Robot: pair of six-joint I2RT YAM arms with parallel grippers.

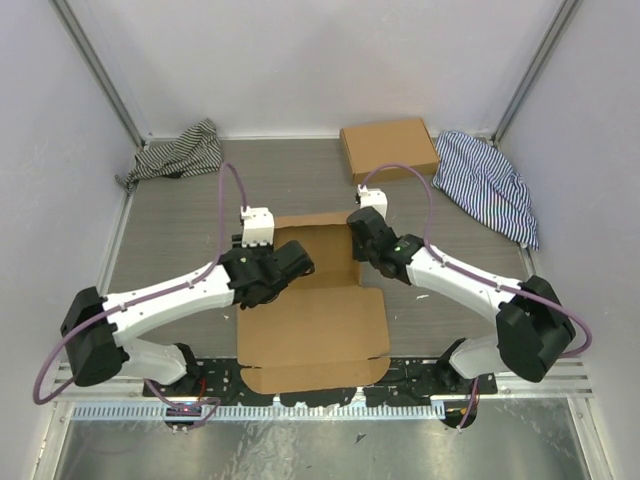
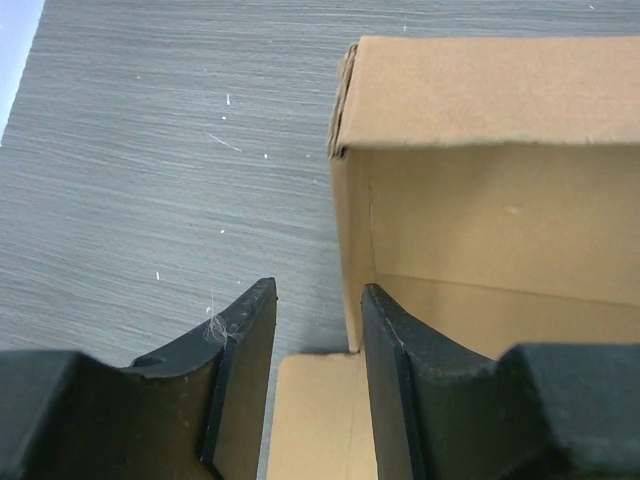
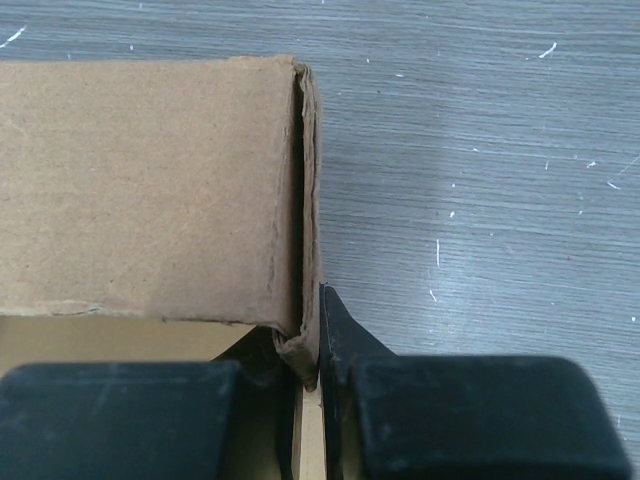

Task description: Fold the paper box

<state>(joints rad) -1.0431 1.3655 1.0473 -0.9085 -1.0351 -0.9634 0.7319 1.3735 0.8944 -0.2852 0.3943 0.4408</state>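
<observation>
While my right gripper (image 3: 310, 340) is clamped on the right wall of the paper box (image 1: 312, 320) — presumably to keep that fold upright — my left gripper (image 2: 318, 310) sits with jaws parted, gripping nothing, at the box's left wall corner, the box lying on the table (image 1: 170, 230) between both.

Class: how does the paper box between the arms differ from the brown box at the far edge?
The paper box is open, walls up, lid flap lying flat; the far box is closed. The paper box spreads wider; the far box is compact. Both are brown cardboard.
</observation>
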